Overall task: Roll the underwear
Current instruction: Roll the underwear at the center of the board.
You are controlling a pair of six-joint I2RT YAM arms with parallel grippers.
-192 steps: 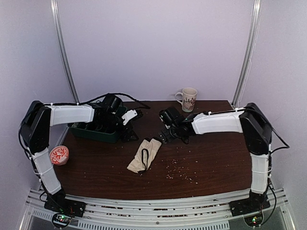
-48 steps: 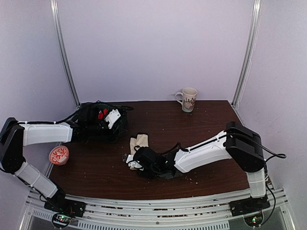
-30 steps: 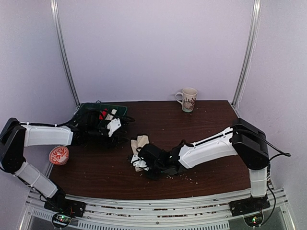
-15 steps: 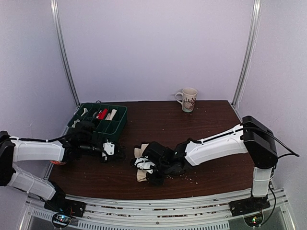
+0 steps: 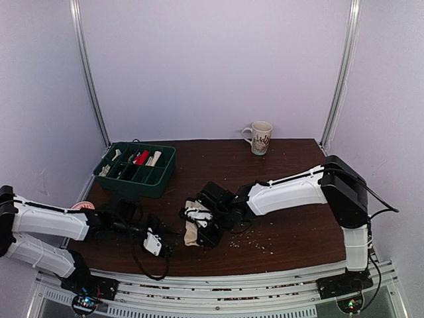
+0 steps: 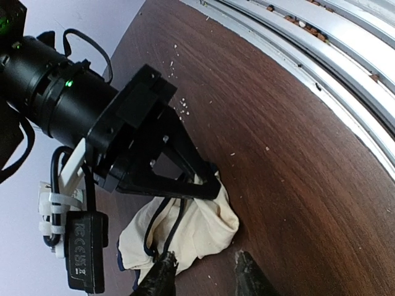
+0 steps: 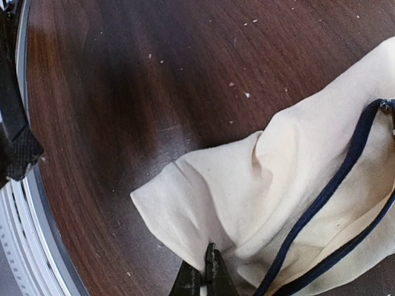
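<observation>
The underwear (image 5: 191, 234) is a cream cloth with navy trim, bunched on the brown table just left of centre. My right gripper (image 5: 207, 228) is shut on a fold of the underwear (image 7: 271, 179), its fingertips (image 7: 207, 272) pinched together on the cloth. From the front left, my left gripper (image 5: 165, 242) lies low over the table and points at the bundle. In the left wrist view the left gripper (image 6: 203, 272) is open, one fingertip (image 6: 163, 266) at the edge of the underwear (image 6: 200, 228) and the other over bare wood. The black right gripper (image 6: 154, 166) stands on the cloth's right side.
A green compartment tray (image 5: 162, 175) with small items stands at the back left. A patterned mug (image 5: 259, 137) stands at the back centre. A red-and-white round tin (image 5: 85, 206) peeks out behind the left arm. Crumbs (image 5: 248, 242) dot the wood. Metal rails (image 5: 232, 291) run along the front edge.
My left arm has swung from beside the tray down to the table's front, ending beside the underwear with its jaws much narrower. The right gripper has taken hold and shifted the bundle slightly.
</observation>
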